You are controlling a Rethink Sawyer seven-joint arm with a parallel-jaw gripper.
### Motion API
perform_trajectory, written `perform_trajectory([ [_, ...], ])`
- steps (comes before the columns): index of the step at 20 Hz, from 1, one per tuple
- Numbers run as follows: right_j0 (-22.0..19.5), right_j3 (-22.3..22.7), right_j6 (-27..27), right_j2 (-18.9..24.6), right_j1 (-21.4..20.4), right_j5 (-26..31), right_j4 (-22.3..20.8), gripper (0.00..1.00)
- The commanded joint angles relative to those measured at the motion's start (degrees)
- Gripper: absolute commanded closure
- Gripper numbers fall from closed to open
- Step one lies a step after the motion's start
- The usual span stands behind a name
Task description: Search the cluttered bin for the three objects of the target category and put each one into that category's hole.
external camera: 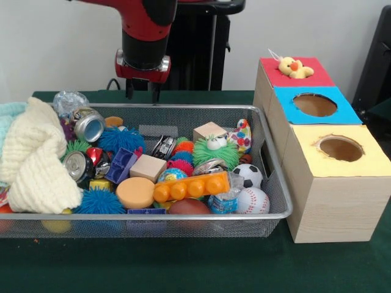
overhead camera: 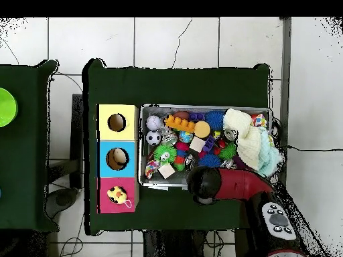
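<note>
- The task does not name the category, so I judge from the bin: three small sport balls lie together, the soccer ball (external camera: 248, 175), the baseball (external camera: 252, 200) and a brown football (external camera: 188, 206). They are in the bin's corner nearest the box with the holes.
- These balls look light and a little soft, probably foam or rubber. They are round and smooth, so they can roll or slip out of a pinch. I think it is best to take each one across its middle, from straight above.
- The soccer ball and the baseball touch each other, and the orange brick (external camera: 192, 186) lies just beside them, partly over the football. There is little room for the fingers there.
- The wire bin (external camera: 146, 215) is also full of spiky balls, cans, wooden blocks and a cream knitted cloth (external camera: 33, 152).
- The gripper (external camera: 143, 91) hangs above the far rim of the bin, well apart from the balls. Its fingers stand apart and hold nothing.
- The box beside the bin has a yellow hole (external camera: 340, 148), a blue hole (external camera: 314, 104) and a red part where a plush duck (external camera: 295, 67) sits.
</note>
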Motion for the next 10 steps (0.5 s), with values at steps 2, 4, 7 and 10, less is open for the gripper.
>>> perform_trajectory([
  [2,-0.3,2.0,3.5,-1.3,6.9,-12.7,-9.3,0.00],
  [4,-0.8,0.8,1.8,-0.6,6.1,-14.1,-10.9,0.00],
  [7,-1.9,-0.2,0.1,0.1,5.4,-14.1,-12.3,0.00],
  [10,-2.3,-1.0,0.0,0.0,5.7,-14.8,-13.6,0.00],
])
